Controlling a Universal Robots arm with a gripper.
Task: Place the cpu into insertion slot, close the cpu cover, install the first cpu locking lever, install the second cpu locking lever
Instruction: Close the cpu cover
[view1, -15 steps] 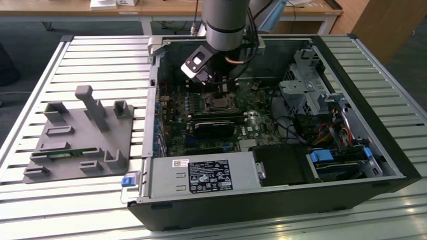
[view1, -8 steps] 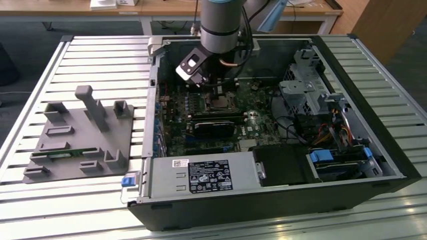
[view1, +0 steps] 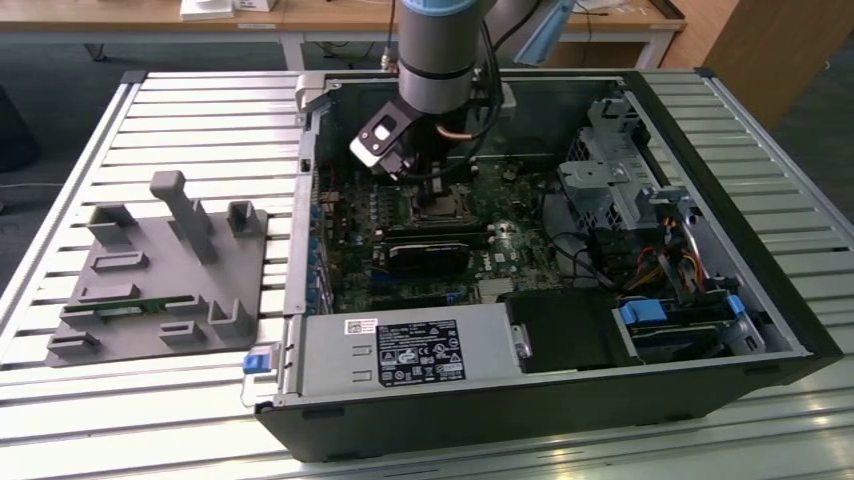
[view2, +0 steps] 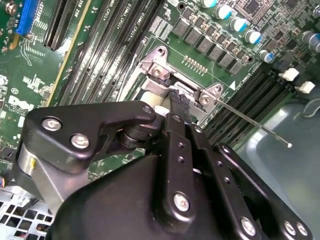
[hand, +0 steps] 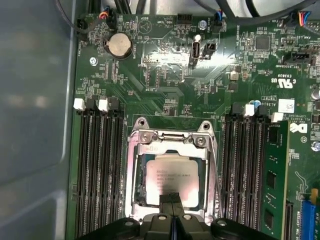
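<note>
Black gripper (hand: 171, 198) shut, empty, tip on the silvery-grey square cpu (hand: 172, 175). The cpu is seated in the silver-rimmed black insertion slot (hand: 141, 125). Thin silver frame cpu cover (hand: 172, 141) looks down. Thin wire lever (view2: 250, 121) sticks free, so levers likely remain.

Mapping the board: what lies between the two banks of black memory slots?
In the first wrist view, the insertion slot lies there, holding the cpu framed by the cpu cover.

Dull silvery metal cpu (hand: 167, 175), shiny bare-metal cpu cover (hand: 150, 138), matt black, perhaps plastic, hand (hand: 171, 199).
</note>
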